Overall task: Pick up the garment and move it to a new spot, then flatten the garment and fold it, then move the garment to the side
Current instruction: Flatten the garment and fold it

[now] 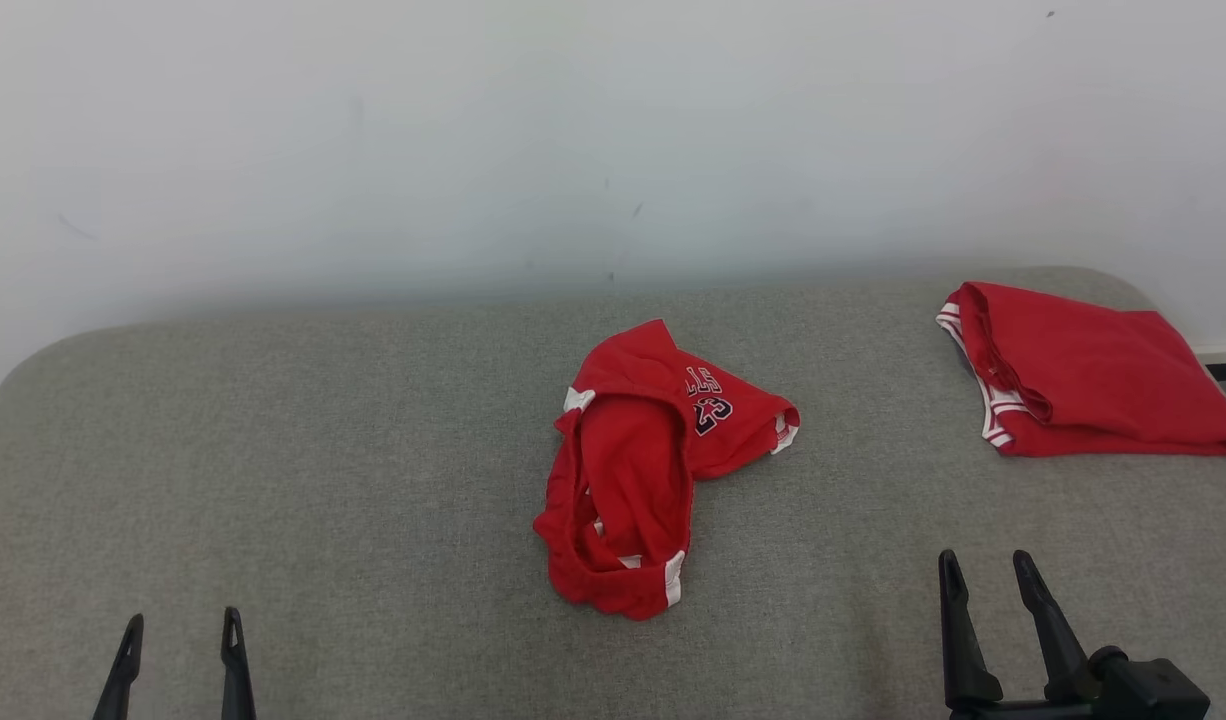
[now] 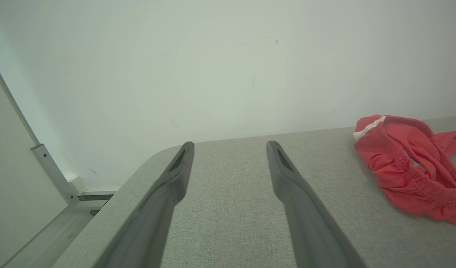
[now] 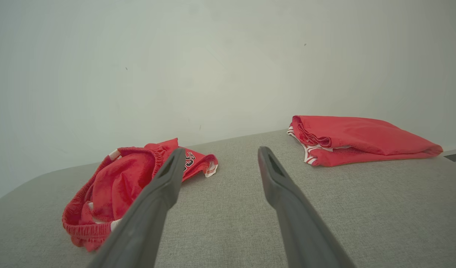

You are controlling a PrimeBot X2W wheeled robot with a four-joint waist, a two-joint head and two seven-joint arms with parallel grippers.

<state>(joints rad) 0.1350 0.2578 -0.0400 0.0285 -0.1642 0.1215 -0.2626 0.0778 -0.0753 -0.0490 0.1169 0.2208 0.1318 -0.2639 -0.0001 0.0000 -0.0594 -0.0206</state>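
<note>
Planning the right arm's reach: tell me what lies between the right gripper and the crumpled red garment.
Only bare grey surface lies between the right gripper and the crumpled garment; the head view shows that stretch plainly.

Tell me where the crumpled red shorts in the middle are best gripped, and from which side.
Probably the gathered elastic edge at the near end of the crumpled shorts: it bulges up as a thick ridge facing the robot. Come from the near side, fingers low.

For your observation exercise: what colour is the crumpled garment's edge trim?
White trim on the red crumpled garment; clearest in the head view.
</note>
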